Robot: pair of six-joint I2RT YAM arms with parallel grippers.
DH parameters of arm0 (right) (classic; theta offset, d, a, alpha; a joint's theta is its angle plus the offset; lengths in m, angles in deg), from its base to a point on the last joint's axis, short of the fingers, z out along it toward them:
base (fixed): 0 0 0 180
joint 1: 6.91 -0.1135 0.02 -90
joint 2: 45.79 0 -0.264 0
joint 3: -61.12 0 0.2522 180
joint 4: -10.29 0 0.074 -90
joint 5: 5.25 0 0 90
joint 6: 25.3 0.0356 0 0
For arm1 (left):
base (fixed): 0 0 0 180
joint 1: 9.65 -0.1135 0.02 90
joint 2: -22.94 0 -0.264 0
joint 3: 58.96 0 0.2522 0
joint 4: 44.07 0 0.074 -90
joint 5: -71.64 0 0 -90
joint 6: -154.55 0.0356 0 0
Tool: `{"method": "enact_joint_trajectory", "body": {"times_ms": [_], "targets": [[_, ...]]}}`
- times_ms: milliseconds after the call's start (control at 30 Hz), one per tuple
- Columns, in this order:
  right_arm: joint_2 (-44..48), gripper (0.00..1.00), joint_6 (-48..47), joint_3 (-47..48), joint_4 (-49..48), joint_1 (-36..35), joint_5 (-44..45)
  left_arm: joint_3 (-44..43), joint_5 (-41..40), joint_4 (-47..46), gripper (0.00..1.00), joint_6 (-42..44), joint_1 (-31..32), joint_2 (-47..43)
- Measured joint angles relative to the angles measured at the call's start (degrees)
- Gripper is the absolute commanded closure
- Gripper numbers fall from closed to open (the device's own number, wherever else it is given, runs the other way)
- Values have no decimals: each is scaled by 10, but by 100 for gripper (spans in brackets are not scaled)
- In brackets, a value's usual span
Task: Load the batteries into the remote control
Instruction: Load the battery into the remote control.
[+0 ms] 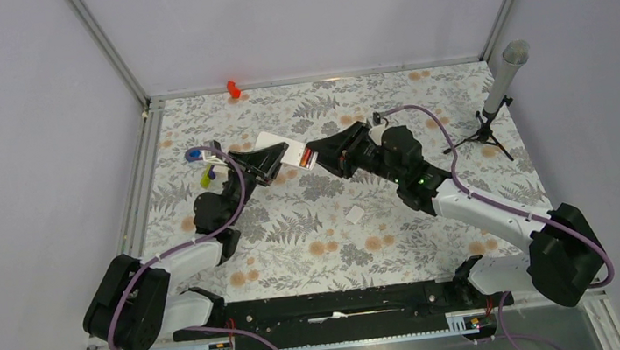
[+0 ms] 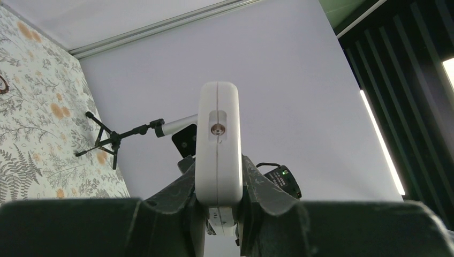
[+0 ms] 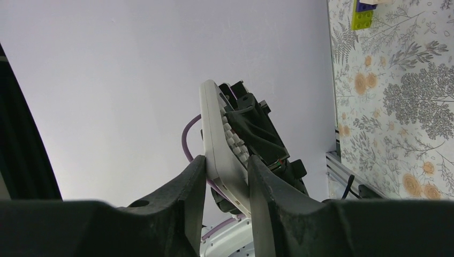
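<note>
The white remote control (image 1: 279,149) is held above the table between both arms. My left gripper (image 1: 268,164) is shut on its sides; in the left wrist view the remote (image 2: 217,134) stands end-on between the fingers of that gripper (image 2: 217,179). My right gripper (image 1: 321,152) is closed on the remote's other end. In the right wrist view the right gripper (image 3: 225,179) has one finger on the remote's (image 3: 217,136) plain back and one on its button face. Two red-and-black batteries show at the remote's right end, by the right fingertips. I see no other battery.
A small white flat piece (image 1: 355,214) lies on the floral table mid-way. A bright red plastic piece (image 1: 232,88) sits at the back edge. Toy bricks (image 1: 206,174) lie at the left. A small tripod with a grey tube (image 1: 496,96) stands at the right.
</note>
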Motion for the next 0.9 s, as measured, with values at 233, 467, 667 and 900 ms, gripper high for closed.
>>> {"method": "enact_joint_trajectory", "body": {"times_ms": [233,467,667,900], "targets": [[0,69,0,-2,-25,4,-4,-16,1,3,100,-1,-1,1],[-16,72,-12,11,-28,12,-26,-19,1,6,100,-8,-4,3],[-28,73,-66,30,-10,23,-53,-19,2,17,100,-16,-7,3],[-29,74,-178,57,40,26,-44,-29,6,59,100,-34,-7,3]]}}
